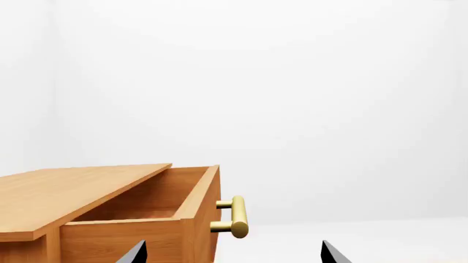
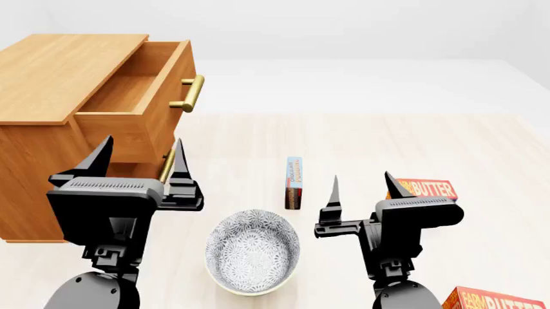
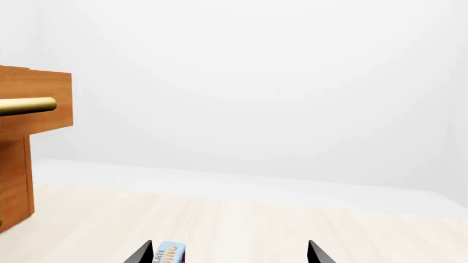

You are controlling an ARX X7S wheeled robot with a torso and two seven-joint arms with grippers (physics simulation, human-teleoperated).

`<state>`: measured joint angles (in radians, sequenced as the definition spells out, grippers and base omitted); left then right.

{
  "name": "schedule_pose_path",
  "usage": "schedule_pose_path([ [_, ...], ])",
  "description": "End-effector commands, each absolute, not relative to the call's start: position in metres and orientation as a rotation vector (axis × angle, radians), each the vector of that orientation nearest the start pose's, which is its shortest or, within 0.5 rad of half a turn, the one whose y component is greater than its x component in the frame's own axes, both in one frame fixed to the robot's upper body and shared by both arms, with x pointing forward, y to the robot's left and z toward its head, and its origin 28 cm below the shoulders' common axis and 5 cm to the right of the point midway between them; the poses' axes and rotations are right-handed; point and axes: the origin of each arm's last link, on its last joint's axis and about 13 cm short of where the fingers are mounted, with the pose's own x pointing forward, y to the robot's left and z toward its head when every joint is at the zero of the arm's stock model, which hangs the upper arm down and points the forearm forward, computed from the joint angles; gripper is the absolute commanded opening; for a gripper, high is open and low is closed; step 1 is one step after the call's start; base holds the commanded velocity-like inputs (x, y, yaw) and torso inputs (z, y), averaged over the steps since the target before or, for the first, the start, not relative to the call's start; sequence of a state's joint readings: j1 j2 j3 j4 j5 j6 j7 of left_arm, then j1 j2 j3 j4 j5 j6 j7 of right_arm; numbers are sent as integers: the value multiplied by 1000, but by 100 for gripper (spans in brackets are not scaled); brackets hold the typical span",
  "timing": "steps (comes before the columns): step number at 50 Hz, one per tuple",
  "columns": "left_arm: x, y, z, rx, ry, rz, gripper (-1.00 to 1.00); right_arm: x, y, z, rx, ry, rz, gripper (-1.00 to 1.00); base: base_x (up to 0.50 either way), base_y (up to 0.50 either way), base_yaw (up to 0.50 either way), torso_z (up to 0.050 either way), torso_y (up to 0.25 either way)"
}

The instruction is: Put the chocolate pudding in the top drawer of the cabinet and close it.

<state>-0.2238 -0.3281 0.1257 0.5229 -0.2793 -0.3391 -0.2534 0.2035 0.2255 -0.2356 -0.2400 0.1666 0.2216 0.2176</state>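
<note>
Cabinet [image 2: 51, 122], upper left of the head view: honey wood, top drawer [image 2: 138, 90] open, brass bar handle. Pudding [image 2: 294, 183], thin blue-faced box, stands on edge on the tabletop [image 2: 481, 154] at centre, long axis running away; right fingers [image 2: 362, 188] nearer, just right. Both fingers spread, empty.

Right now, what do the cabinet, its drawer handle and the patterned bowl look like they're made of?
The cabinet looks like honey-brown wood with a smooth finish: grain lines run across its top. The handle on the open top drawer looks like polished brass, golden with a shiny highlight. The bowl seems glazed ceramic, white with a fine grey pattern, though the render leaves that uncertain.
</note>
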Motion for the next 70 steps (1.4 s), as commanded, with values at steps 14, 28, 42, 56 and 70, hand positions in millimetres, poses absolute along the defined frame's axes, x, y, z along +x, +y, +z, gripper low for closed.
schedule_pose_path([
  [14, 256, 234, 205, 155, -417, -27, 100, 247, -94, 88, -69, -171, 54, 100, 0, 0, 0, 0, 0],
  [28, 275, 240, 244, 174, -426, -29, 100, 247, -94, 88, -67, -170, 55, 100, 0, 0, 0, 0, 0],
  [42, 294, 243, 281, 172, -415, -61, 100, 245, -97, 88, -67, -172, 50, 100, 0, 0, 0, 0, 0],
  [56, 310, 249, 315, 112, -349, -93, 100, 246, -97, 89, -67, -173, 48, 100, 0, 0, 0, 0, 0],
  [70, 324, 253, 339, 41, -214, -93, 100, 247, -96, 88, -68, -172, 48, 100, 0, 0, 0, 0, 0],
])
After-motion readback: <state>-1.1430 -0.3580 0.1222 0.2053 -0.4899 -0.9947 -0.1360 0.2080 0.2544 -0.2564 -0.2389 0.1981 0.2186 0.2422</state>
